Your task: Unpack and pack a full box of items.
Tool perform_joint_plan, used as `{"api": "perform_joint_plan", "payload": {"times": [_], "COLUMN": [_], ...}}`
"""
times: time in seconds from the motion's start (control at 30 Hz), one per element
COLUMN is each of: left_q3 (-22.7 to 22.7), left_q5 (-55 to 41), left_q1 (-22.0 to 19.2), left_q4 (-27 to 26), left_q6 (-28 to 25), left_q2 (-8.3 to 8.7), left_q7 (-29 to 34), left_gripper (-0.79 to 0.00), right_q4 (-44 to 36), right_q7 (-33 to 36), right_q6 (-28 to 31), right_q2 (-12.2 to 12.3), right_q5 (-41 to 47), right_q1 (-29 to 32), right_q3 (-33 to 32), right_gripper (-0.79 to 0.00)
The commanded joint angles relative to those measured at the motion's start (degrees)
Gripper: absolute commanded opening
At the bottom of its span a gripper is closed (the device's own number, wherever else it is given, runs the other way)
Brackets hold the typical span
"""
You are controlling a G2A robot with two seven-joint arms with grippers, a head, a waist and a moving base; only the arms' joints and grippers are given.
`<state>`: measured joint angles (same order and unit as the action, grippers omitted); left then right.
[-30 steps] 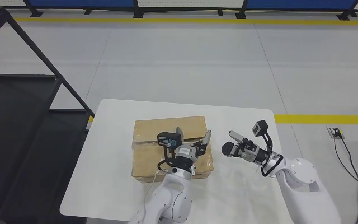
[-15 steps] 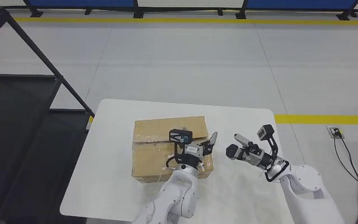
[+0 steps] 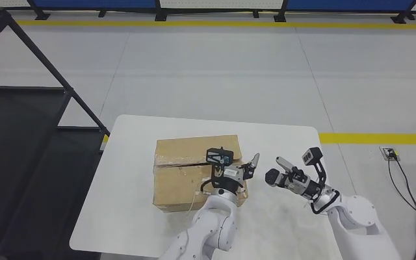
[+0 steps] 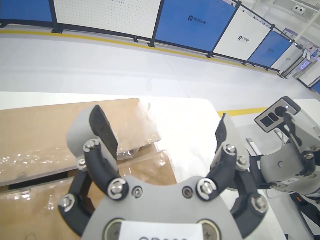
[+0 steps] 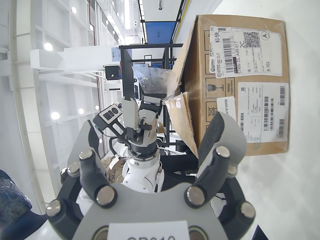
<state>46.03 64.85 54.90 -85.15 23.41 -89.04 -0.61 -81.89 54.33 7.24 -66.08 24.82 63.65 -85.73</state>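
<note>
A brown cardboard box [image 3: 188, 166] sits on the white table [image 3: 123, 208], its top flaps [image 4: 62, 123] slightly parted and edged with torn clear tape. My left gripper [image 3: 242, 166] hangs open over the box's right end; one finger [image 4: 102, 131] is above the flap and the other is past the box's edge, over the table. Just to its right, my right gripper [image 3: 273, 170] stands open and holds nothing. It faces the box's labelled end [image 5: 250, 76], where a flap corner [image 5: 180, 121] sticks out. The left gripper [image 5: 143, 106] shows there beside that corner.
A black metal frame [image 3: 52, 78] stands off the table's left side. Bare tabletop lies in front of the box and to its right, around the right arm [image 3: 351, 214]. The table's far edge [image 3: 214, 120] runs just behind the box.
My left gripper has slid to the right along the box top until one finger passed the box's right edge. The right gripper has drawn back a little to the right.
</note>
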Motion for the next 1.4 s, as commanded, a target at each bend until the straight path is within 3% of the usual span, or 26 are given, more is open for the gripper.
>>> {"api": "perform_joint_plan", "payload": {"times": [0.0,0.2,0.4,0.6,0.77,0.87,1.03,1.2,1.37], "left_q3": [0.08,1.02,6.35,21.48,39.13,49.03,58.62,61.34,61.63], "left_q5": [0.16,0.07,0.18,-6.18,-20.30,-26.71,-34.52,-36.79,-38.34], "left_q1": [-0.01,1.68,7.92,17.49,23.67,27.13,31.40,32.82,32.85], "left_q4": [0.18,-2.64,-15.14,-31.10,-37.80,-37.38,-31.48,-25.71,-23.41], "left_q6": [-0.27,-2.43,-7.21,-14.14,-20.88,-26.25,-36.93,-43.35,-44.67], "left_q2": [-0.18,-0.44,0.89,3.29,4.79,5.54,6.58,7.23,7.56], "left_q7": [-0.08,-1.75,-2.10,3.66,9.17,10.15,12.87,13.67,13.01], "left_gripper": [0.000,0.000,0.000,0.000,0.000,0.000,0.000,0.000,0.000], "right_q4": [0.12,0.84,0.52,0.30,0.73,2.17,8.81,16.91,23.39], "right_q7": [0.03,0.14,-1.55,-1.86,2.30,5.65,5.66,5.15,7.86], "right_q6": [-0.06,-0.44,-0.95,-4.84,-2.26,-1.40,-4.26,-7.10,-12.28], "right_q2": [0.05,0.22,0.43,0.59,0.63,0.36,-1.02,-3.02,-4.64], "right_q5": [0.07,0.28,0.41,-2.04,-0.52,1.26,0.54,0.24,-2.36], "right_q1": [-0.04,-1.05,-2.45,-6.49,-9.84,-12.68,-21.49,-30.27,-36.86], "right_q3": [0.11,0.43,-0.09,1.55,2.57,4.84,12.33,19.81,26.12], "right_gripper": [0.000,0.000,0.000,0.000,0.000,0.000,0.000,0.000,0.000]}}
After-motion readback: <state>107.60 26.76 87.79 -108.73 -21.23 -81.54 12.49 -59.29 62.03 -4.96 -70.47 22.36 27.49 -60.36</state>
